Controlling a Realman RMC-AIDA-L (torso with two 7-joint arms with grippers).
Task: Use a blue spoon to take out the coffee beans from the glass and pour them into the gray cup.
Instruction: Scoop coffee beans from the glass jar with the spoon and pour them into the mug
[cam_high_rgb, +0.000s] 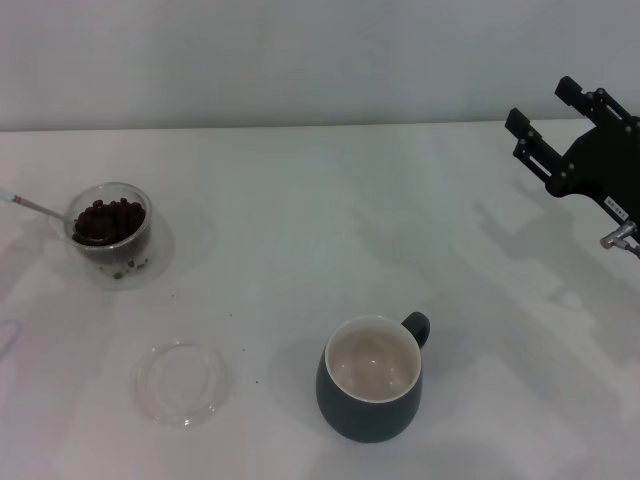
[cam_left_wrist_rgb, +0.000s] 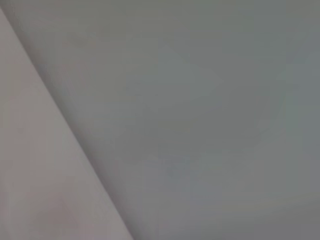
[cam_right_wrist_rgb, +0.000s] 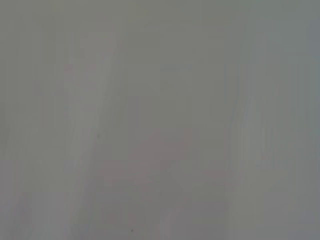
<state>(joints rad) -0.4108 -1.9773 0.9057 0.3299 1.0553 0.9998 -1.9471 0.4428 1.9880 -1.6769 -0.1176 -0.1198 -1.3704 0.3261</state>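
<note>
A smooth white table (cam_high_rgb: 330, 220) runs to a far wall, wide bare room mid-scene. The right gripper (cam_high_rgb: 548, 118) hovers at the far right, jaws parted, holding nothing. Near centre stands the rounded gray cup (cam_high_rgb: 370, 395), its cream inside bare. Near left lies a shallow clear dish (cam_high_rgb: 182, 382). Far left, the glass (cam_high_rgb: 112, 232) holds coffee beans (cam_high_rgb: 108, 220); the blue spoon (cam_high_rgb: 40, 210) leans out leftward.

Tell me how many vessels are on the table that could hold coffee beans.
3: the glass at the left holding the coffee beans, the gray cup near the front, and a shallow clear dish front left of it. None appears hidden.
</note>
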